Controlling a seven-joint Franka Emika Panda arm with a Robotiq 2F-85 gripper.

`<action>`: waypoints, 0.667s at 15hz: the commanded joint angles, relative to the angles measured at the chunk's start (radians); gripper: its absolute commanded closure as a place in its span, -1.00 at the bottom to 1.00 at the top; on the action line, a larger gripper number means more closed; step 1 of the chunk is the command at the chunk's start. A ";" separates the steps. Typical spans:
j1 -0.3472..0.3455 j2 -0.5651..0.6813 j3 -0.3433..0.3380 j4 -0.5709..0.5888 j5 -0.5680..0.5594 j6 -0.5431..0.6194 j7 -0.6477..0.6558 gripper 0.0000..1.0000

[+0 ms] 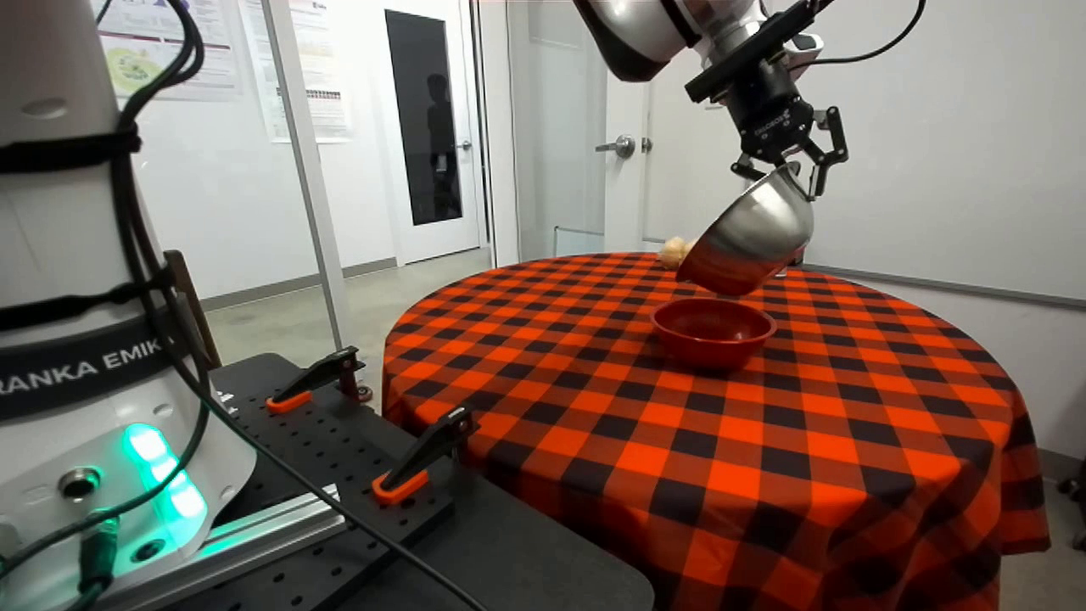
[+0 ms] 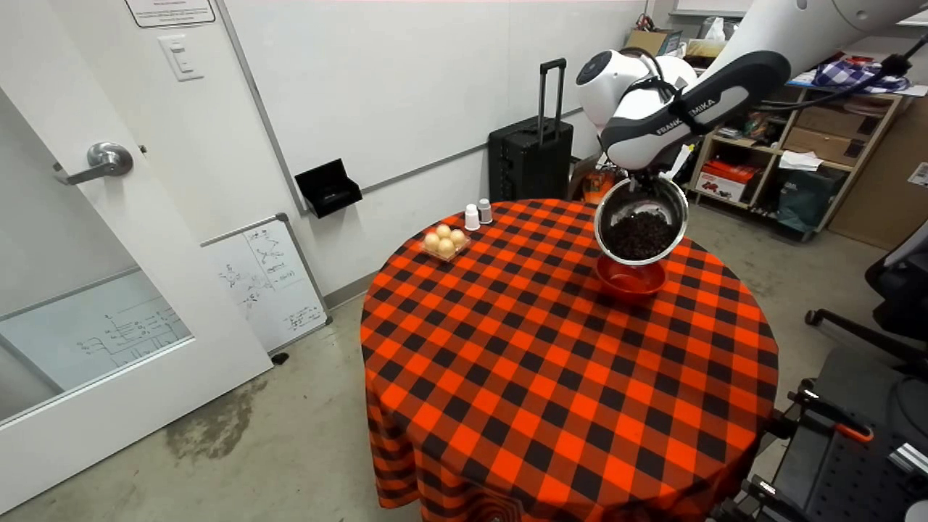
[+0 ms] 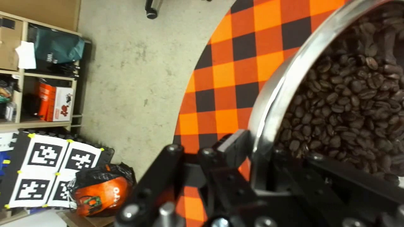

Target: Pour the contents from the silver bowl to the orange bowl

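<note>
The silver bowl (image 1: 759, 229) hangs tilted in the air above the orange bowl (image 1: 714, 346), its lower lip close over that bowl and apart from it. My gripper (image 1: 785, 176) is shut on the silver bowl's upper rim. In an exterior view, dark beans (image 2: 639, 235) lie in the lower part of the silver bowl (image 2: 676, 199), and the orange bowl (image 2: 629, 293) is partly hidden behind it. In the wrist view, the fingers (image 3: 257, 153) pinch the rim (image 3: 273, 110), with coffee beans (image 3: 347, 104) inside. The orange bowl is hidden in the wrist view.
A round table with a red-black checkered cloth (image 2: 536, 348) bears the orange bowl. A clear carton of eggs (image 2: 444, 243) and two small shakers (image 2: 473, 217) stand at its edge. Black clamps (image 1: 424, 454) sit on the robot's mounting table.
</note>
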 commanded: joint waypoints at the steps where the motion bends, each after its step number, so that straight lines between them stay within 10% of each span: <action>1: 0.042 -0.008 -0.023 -0.022 -0.127 -0.044 0.108 0.97; 10: 0.082 -0.011 0.011 -0.054 -0.352 -0.113 0.283 0.97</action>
